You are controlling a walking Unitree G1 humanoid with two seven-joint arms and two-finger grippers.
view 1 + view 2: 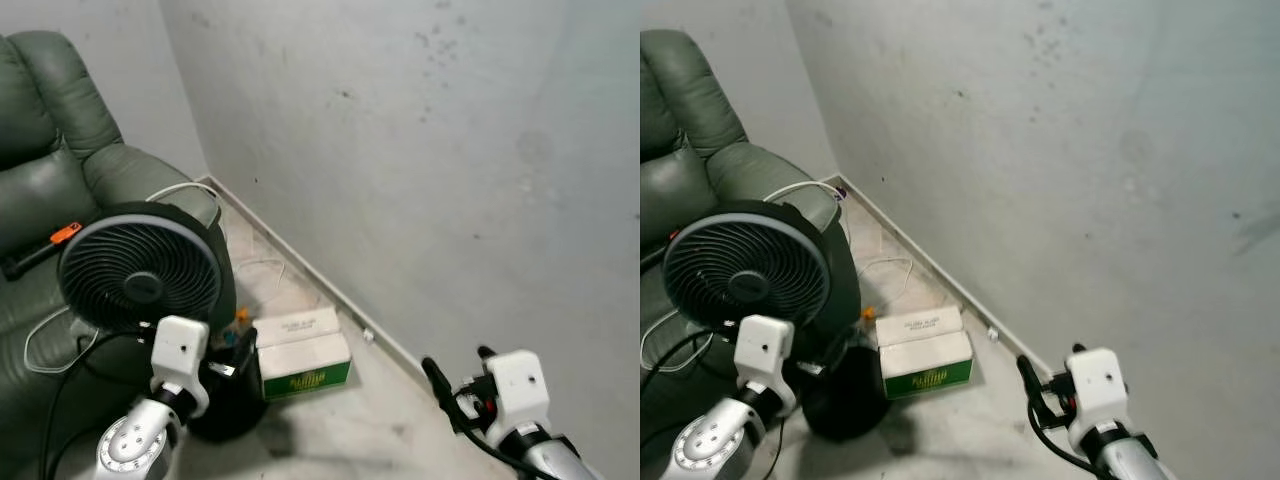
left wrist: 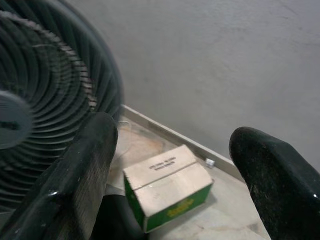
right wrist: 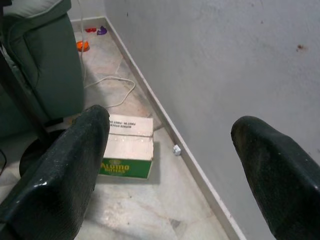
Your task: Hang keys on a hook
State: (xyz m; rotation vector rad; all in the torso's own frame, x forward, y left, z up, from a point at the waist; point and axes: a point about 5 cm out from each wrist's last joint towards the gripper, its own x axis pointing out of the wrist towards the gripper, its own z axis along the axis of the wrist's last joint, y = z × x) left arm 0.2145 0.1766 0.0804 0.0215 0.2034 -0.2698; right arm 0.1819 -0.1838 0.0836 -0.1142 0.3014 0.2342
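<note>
My left gripper (image 2: 170,165) is held low at the left, in front of a black floor fan (image 1: 140,280). It is open, with nothing between its two black fingers (image 2: 75,175). At the lower right, close to a bare grey wall (image 1: 420,150), my right gripper (image 1: 460,368) is raised a little. It also stands open and empty, and its fingers (image 3: 65,170) point down along the wall's foot towards a green and white cardboard box (image 3: 127,146).
The fan stands on a round black base beside the box (image 1: 303,352) on a pale stone floor. A green leather sofa (image 1: 40,170) takes up the left, with an orange-tipped tool (image 1: 66,232) on it. A white cable (image 1: 265,265) lies along the skirting.
</note>
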